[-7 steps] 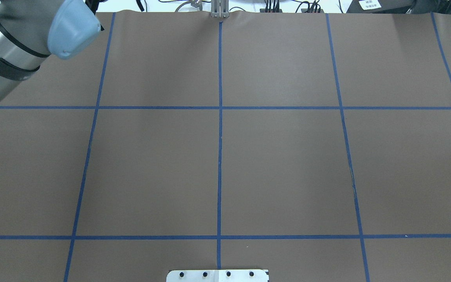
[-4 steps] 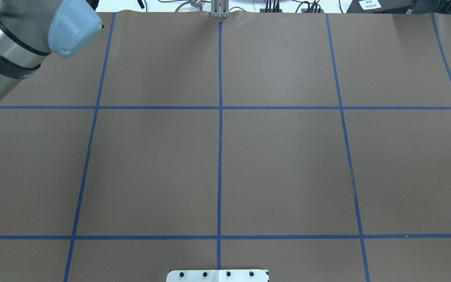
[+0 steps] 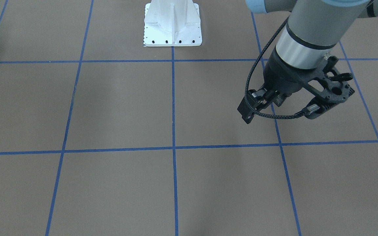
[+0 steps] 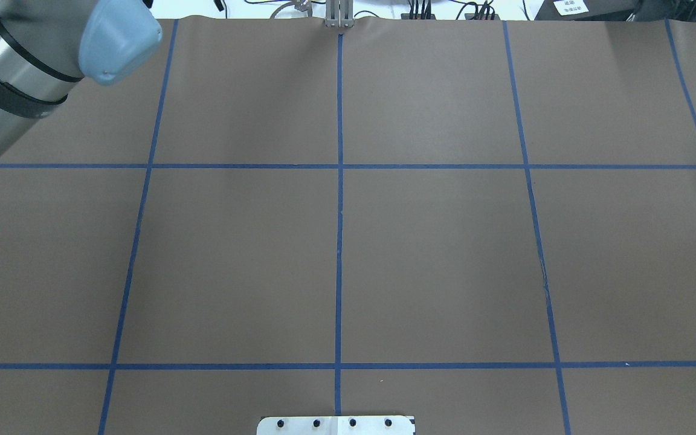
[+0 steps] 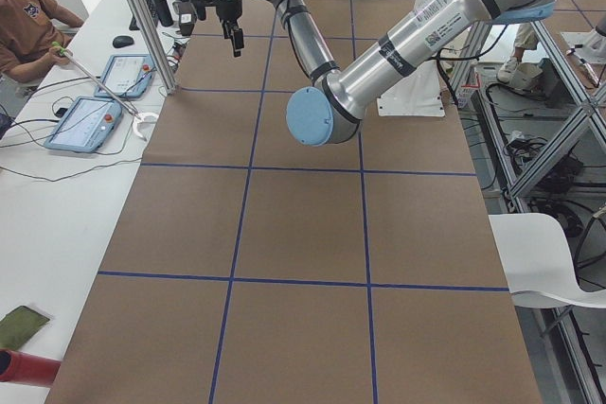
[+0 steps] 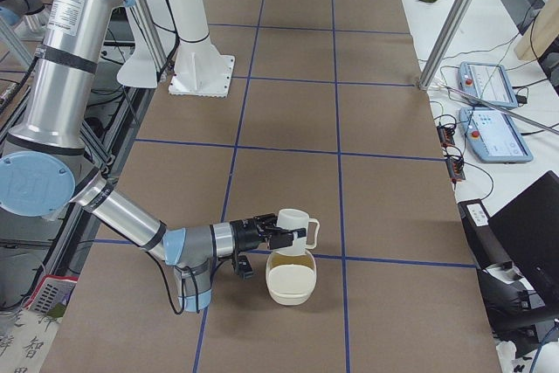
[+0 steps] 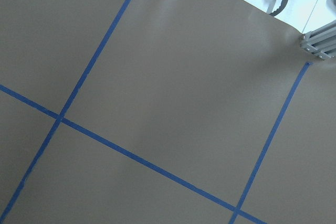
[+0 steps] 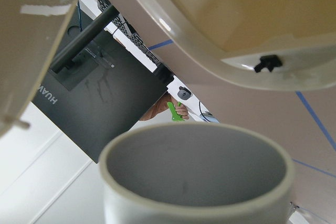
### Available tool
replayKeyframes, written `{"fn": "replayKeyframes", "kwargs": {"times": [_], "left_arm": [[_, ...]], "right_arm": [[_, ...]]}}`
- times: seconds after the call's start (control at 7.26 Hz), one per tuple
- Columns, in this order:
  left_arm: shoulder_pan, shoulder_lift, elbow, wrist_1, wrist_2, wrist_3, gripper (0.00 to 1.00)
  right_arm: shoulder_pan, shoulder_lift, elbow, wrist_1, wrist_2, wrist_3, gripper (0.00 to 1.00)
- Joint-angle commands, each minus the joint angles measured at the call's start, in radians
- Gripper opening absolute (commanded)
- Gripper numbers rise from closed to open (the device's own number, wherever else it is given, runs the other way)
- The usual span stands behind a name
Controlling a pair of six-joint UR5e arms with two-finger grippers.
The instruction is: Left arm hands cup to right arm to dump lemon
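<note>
Cup [image 6: 295, 216] sits at R gripper [image 6: 278, 235] tips, just above bowl [image 6: 290, 293]; jaws clamp it. L gripper [image 3: 253, 106] empty, jaws wide open. Prob. ceramic: rigid, slick glaze, weighty, chips if dropped. Best hold is a rim-wall pinch or the handle.

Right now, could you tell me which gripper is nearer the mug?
Right. The right gripper is at the mug; the left gripper hangs far off over the left half of the table.

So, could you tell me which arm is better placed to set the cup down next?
The right. The cup is at the right fingers, right by the bowl. The left fingers hang far along the table, with nothing near them.
</note>
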Motion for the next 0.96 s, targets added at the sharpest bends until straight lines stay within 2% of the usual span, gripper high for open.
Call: {"fn": "replayKeyframes", "kwargs": {"times": [0.0,0.14,0.28,0.55,0.69,0.83], "left_arm": [[0.004,0.002,0.005,0.000,0.001,0.001,1.00],[0.017,0.002,0.007,0.000,0.001,-0.001,1.00],[0.023,0.005,0.010,-0.002,-0.001,0.001,1.00],[0.029,0.009,0.020,-0.003,-0.001,0.002,1.00],[0.029,0.009,0.037,-0.006,-0.002,0.004,1.00],[0.029,0.007,0.053,-0.011,-0.002,0.004,1.00]], "right_arm": [[0.001,-0.004,0.070,-0.047,0.034,-0.169,0.00],[0.001,-0.004,0.162,-0.152,0.033,-0.213,0.00],[0.000,0.002,0.267,-0.276,0.028,-0.330,0.00],[-0.002,0.004,0.534,-0.636,0.036,-0.464,0.00],[-0.008,0.054,0.625,-0.806,0.039,-0.581,0.00],[-0.042,0.098,0.665,-0.898,0.033,-0.690,0.00]]}}
